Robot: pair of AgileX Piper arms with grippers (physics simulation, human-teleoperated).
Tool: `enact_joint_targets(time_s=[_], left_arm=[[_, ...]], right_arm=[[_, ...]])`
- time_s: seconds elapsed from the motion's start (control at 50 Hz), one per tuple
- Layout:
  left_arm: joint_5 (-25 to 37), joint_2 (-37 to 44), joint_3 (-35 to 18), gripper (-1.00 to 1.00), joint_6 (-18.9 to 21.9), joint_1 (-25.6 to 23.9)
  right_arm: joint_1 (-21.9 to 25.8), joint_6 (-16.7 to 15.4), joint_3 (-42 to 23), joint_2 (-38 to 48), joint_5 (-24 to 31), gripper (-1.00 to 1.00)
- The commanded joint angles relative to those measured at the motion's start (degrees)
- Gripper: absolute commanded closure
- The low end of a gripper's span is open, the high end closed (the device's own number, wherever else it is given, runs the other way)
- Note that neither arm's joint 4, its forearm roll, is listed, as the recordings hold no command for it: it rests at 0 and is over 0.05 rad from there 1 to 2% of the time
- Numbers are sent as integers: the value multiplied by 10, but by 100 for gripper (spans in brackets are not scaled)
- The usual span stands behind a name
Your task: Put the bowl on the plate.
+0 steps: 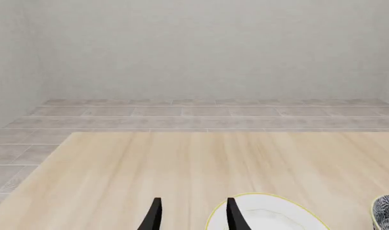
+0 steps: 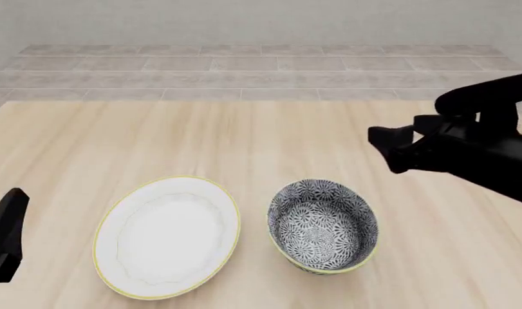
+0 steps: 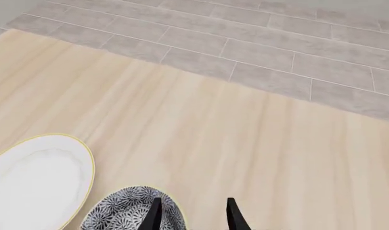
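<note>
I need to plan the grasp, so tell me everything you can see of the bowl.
The bowl is deep and round, glossy like ceramic, covered inside and out in a dense dark blue-grey and white floral pattern, with a thin yellow-green rim. It stands upright and empty on the wooden table, just right of the plate, not touching it. No claw touches it.

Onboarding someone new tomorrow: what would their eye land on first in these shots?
First the bowl, dark floral pattern, sitting on the table right of the plain white plate, close but apart. Then the black right arm reaching in from the right, its tool open above and behind the bowl, holding nothing. The left tool, also open, sits low at the plate's left.
</note>
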Motion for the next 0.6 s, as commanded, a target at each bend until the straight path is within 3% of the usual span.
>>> enact_joint_targets(time_s=[0.02,0.6], left_arm=[[0,0,0,-100,0,0],[0,0,0,-100,0,0]], right_arm=[[4,-2,3,10,-4,-100],[20,16,14,45,-29,-100]])
